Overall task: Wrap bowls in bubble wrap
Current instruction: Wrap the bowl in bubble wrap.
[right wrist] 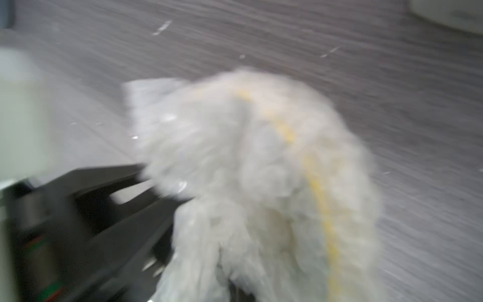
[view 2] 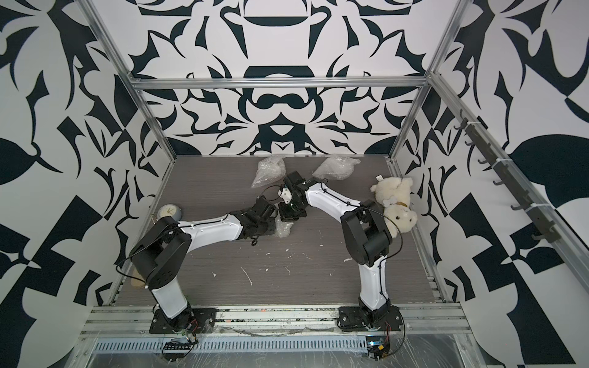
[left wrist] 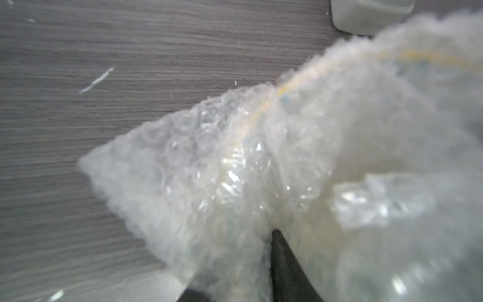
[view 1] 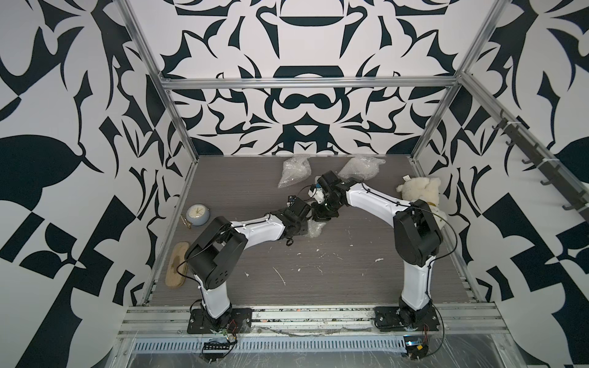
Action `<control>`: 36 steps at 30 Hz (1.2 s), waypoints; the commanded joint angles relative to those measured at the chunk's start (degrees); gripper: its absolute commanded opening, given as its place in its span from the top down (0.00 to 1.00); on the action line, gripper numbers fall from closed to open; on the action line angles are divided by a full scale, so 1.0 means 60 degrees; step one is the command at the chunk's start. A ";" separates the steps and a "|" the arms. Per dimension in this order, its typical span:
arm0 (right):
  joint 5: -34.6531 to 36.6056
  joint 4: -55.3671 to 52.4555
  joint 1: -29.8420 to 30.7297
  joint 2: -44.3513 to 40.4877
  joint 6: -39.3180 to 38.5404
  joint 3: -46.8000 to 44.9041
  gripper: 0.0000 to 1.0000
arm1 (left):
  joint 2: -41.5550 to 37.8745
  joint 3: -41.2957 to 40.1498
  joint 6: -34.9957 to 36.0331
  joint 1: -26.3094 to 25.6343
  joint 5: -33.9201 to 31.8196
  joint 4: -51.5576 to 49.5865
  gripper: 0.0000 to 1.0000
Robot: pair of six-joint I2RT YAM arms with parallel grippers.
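The left gripper (right wrist: 159,185) has its dark fingers part-spread and pushed into the crumpled bubble wrap bundle (view 1: 314,230) at mid-table, letting go of it. The right gripper (view 1: 319,218) is closed just above the same bundle. Its wrist view is too blurred to tell whether a fold is pinched in it.

The grey wood-grain table (view 1: 334,280) carries everything. At its right edge slumps a cream plush bear (view 1: 420,192), partly behind the right arm. Near the back edge lie a second bundle (view 1: 294,172) and a third bundle (view 1: 361,167), both apart from the grippers. A tan oblong object (view 1: 176,266) and a pale alarm clock (view 1: 197,215) sit at the left edge.

Inside the mid-table bundle a bowl (right wrist: 317,188) shows only as a yellow rim line with blue flecks. White scraps (view 1: 279,274) dot the table's front.
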 commanded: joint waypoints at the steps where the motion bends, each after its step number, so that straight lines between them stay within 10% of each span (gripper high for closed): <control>1: 0.0742 0.0415 0.0056 0.0190 -0.0169 -0.0310 1.00 | -0.0528 0.0002 0.0593 -0.0273 0.0244 -0.0397 0.69; 15: -0.0514 0.0664 0.0036 -0.0803 0.0371 -0.0787 1.00 | -0.0364 -0.0103 0.0512 0.0709 0.1948 0.0745 0.68; 36: -0.0617 0.0755 -0.0120 0.1579 0.0533 0.0609 0.99 | 0.0323 -0.0051 0.0348 0.1277 0.4125 0.2011 0.69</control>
